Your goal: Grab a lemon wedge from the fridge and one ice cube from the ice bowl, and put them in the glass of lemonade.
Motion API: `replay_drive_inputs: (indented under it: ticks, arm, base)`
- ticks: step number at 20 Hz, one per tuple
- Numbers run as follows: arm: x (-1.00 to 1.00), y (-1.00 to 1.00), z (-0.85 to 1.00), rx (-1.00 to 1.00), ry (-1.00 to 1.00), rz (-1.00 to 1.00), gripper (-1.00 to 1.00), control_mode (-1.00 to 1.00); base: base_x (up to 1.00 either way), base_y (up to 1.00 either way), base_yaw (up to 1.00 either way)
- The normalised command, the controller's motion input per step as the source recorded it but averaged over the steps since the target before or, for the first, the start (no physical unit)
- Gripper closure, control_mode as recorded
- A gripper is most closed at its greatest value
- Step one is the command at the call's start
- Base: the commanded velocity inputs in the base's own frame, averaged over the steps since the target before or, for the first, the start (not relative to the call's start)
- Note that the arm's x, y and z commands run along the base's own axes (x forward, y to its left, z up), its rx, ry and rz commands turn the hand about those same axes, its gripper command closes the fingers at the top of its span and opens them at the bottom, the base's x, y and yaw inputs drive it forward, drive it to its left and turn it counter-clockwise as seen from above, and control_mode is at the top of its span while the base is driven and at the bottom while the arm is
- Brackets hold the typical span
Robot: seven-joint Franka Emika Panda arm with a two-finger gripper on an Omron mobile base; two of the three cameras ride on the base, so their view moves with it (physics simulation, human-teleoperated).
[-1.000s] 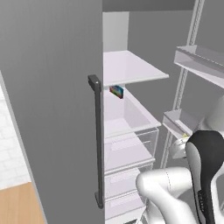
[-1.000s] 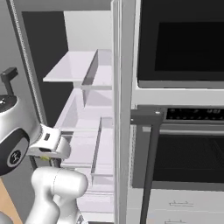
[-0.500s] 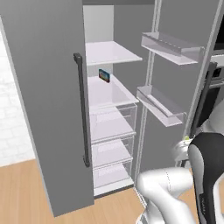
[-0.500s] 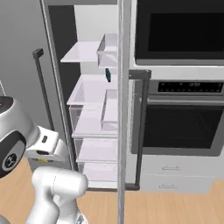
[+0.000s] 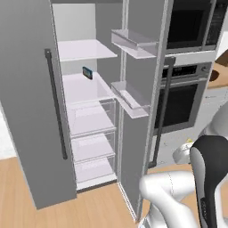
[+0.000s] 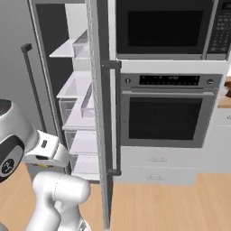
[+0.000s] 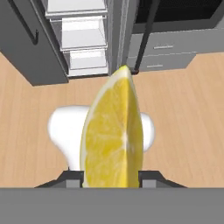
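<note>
In the hand view a bright yellow lemon wedge [image 7: 113, 135] stands upright between my dark fingertips [image 7: 74, 177], and my gripper [image 7: 111, 177] is shut on it. In the left base view the hand [image 5: 183, 152] hangs low at the right, well away from the fridge [image 5: 31, 102], with a speck of yellow on it. The fridge's right door [image 5: 138, 133] stands open, showing white shelves and drawers; its left door is closed. What is likely the ice bowl shows on the counter at the far right; the glass of lemonade is out of view.
A small blue-and-red packet [image 5: 87, 72] lies on a middle fridge shelf. A black oven [image 6: 164, 110] and microwave [image 6: 162, 27] stand right of the fridge, with drawers below. Wooden floor [image 7: 188, 109] spreads beneath the hand. A counter corner [image 5: 219, 75] shows at far right.
The whole picture has widened: the base has backed away from the fridge, so more of the fridge, the oven and the floor come into view. The grip stays the same.
</note>
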Motion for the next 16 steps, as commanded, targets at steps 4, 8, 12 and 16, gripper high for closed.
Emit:
replay_drive_inputs:
  ticks: [4,8,12,16]
  arm:
    - [0.0,0.0,0.0,0.0,0.0,0.0,1.0,1.0]
    - [0.0,0.0,0.0,0.0,0.0,0.0,1.0,1.0]
    - [0.0,0.0,0.0,0.0,0.0,0.0,1.0,1.0]
    - [0.0,0.0,0.0,0.0,0.0,0.0,1.0,1.0]
  base:
    - [-0.01,-1.0,0.0]
    - [0.02,-1.0,0.0]
    - [0.15,-1.0,0.0]
    - [0.36,-1.0,0.0]
